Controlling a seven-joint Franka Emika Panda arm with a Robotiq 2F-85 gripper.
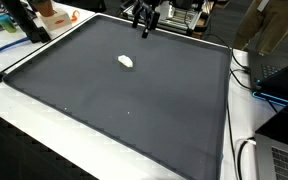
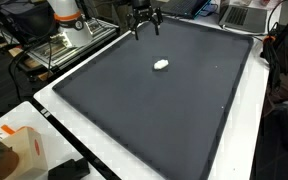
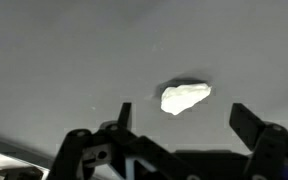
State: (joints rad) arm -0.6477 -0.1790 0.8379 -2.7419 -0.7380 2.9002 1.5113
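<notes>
- The gripper hangs at the top centre of an exterior view, above the far edge of the dark mat. Its jaws are spread wide and nothing is between them.
- The small white lump lies alone on the mat, up and left of centre in that view. It is below the gripper in the frame and apart from it. It touches nothing but the mat.
- In the wrist view the lump sits just right of centre. The two dark fingers stand either side of it near the lower edge, and neither touches it.
- As I judge it, this is the approach step: the tool is lined up roughly over the lump but is high and has not closed on anything.
- A next move towards the lump calls for coming down with one finger on each side. The tips must reach almost to the mat, because the lump is low and flat-lying. It looks light and irregular, so an off-centre squeeze could nudge it aside.
- No container stands on the mat.
- An orange-and-white box sits at the lower left of an exterior view, on the white table off the mat. I cannot tell what is in it.
</notes>
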